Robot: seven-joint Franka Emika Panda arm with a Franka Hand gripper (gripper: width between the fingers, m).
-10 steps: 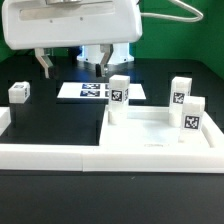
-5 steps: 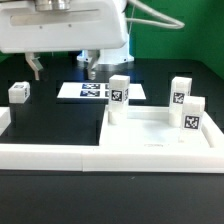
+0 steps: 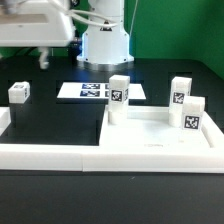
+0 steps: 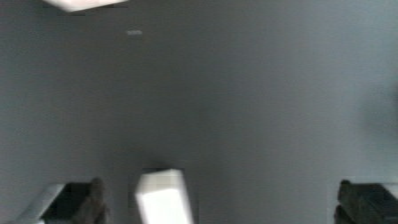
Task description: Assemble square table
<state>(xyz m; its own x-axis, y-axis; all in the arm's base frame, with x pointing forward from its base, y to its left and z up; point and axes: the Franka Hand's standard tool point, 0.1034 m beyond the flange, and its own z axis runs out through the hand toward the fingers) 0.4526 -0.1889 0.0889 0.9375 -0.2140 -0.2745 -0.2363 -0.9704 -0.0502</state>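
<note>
The white square tabletop (image 3: pixel 150 133) lies at the exterior view's right. Three white tagged legs stand upright on it: one (image 3: pixel 119 97), one (image 3: pixel 181 94) and one (image 3: pixel 190 114). A fourth leg (image 3: pixel 19 92) lies alone on the black table at the left. My gripper (image 3: pixel 56 56) hangs open and empty above the table at the back left, higher than the lone leg. In the wrist view my gripper (image 4: pixel 222 205) is wide open. A blurred white piece (image 4: pixel 160 196) shows on the table below, nearer one finger (image 4: pixel 75 200), untouched.
The marker board (image 3: pixel 92 91) lies flat behind the tabletop. A long low white border wall (image 3: pixel 60 156) runs along the front and turns back at the left (image 3: pixel 4 122). The robot base (image 3: pixel 105 42) stands at the back. A white shape (image 4: pixel 82 4) cuts the wrist view's edge.
My gripper and its large white body have moved toward the exterior view's left, uncovering the robot base. The legs and the tabletop have not moved.
</note>
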